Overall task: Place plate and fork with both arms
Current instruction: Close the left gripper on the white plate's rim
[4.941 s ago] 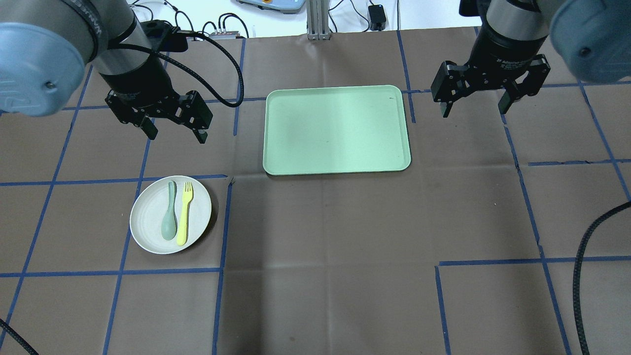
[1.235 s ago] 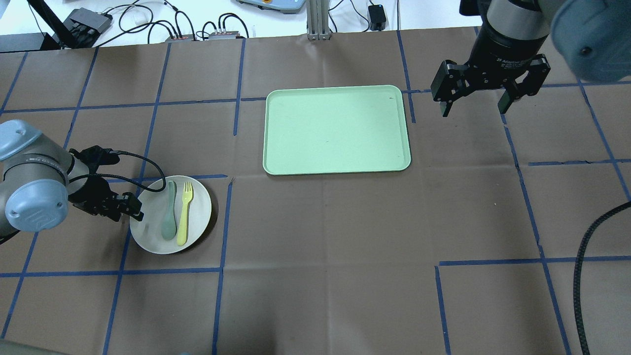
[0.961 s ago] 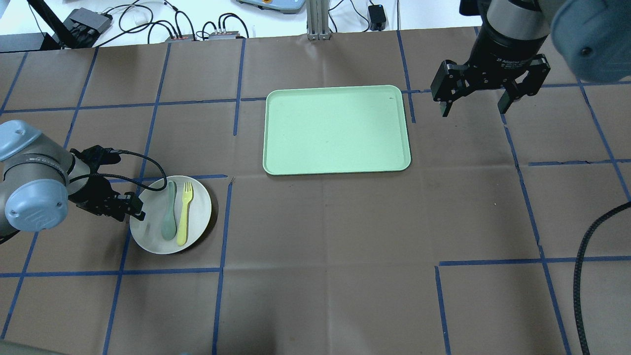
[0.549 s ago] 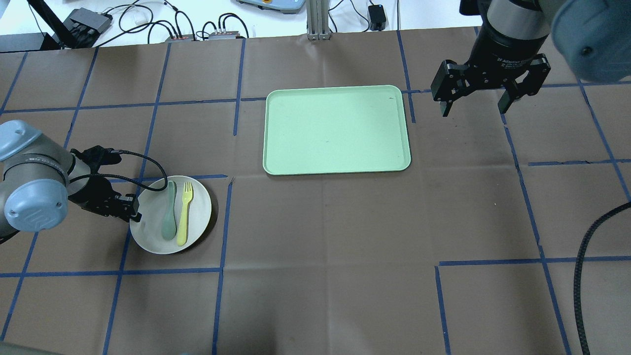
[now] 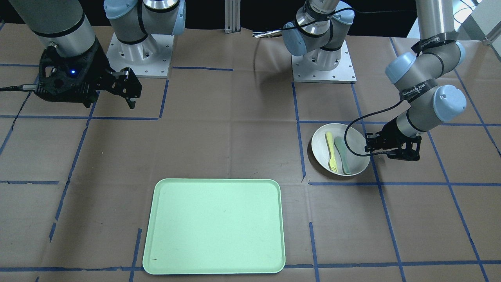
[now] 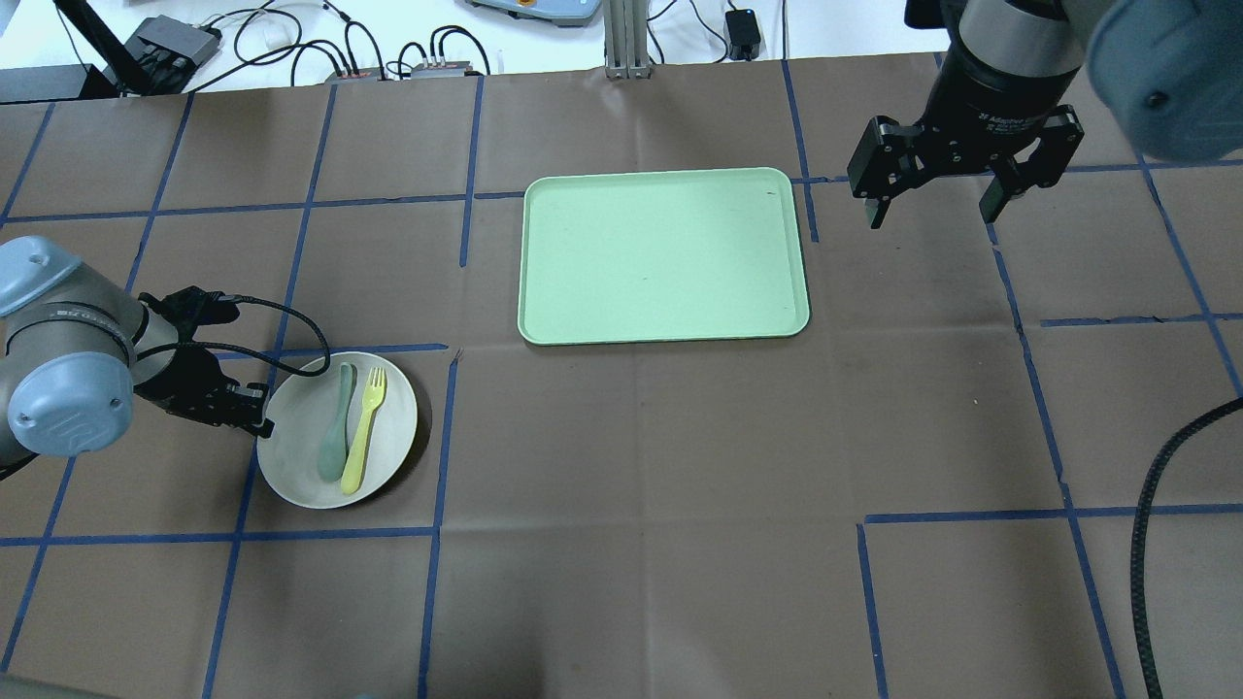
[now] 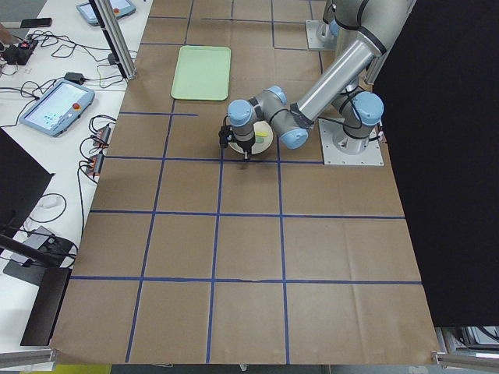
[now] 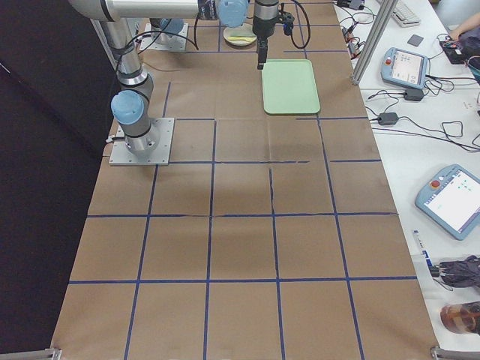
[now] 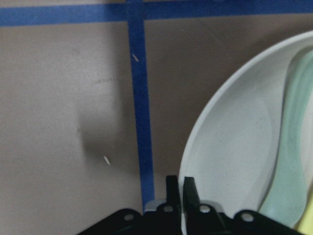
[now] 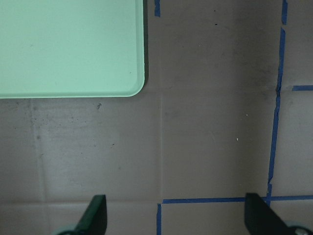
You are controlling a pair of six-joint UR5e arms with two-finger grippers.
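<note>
The off-white plate (image 6: 384, 456) lies at the table's left with the pale yellow fork (image 6: 364, 430) and a grey-green spoon (image 6: 335, 423) on it. My left gripper (image 6: 260, 421) is low beside the plate, shut on its left rim. In the left wrist view the fingers (image 9: 172, 188) stand nearly together at the rim of the plate (image 9: 234, 147). In the front view the left gripper (image 5: 368, 149) touches the plate (image 5: 323, 152), with the fork (image 5: 331, 152) on it. My right gripper (image 6: 937, 199) hangs open and empty, high and right of the tray; the right wrist view (image 10: 177, 218) shows its jaws wide apart.
The rectangular pale green tray (image 6: 665, 257) lies at the table's middle back and shows in the front view (image 5: 213, 227). Brown paper with blue tape lines covers the table. Cables and devices lie beyond the far edge (image 6: 388, 44).
My left arm came down to the plate's left rim and its gripper closed on it. The plate shifted slightly, and the fork and spoon slid and turned a little. The right arm stayed still.
</note>
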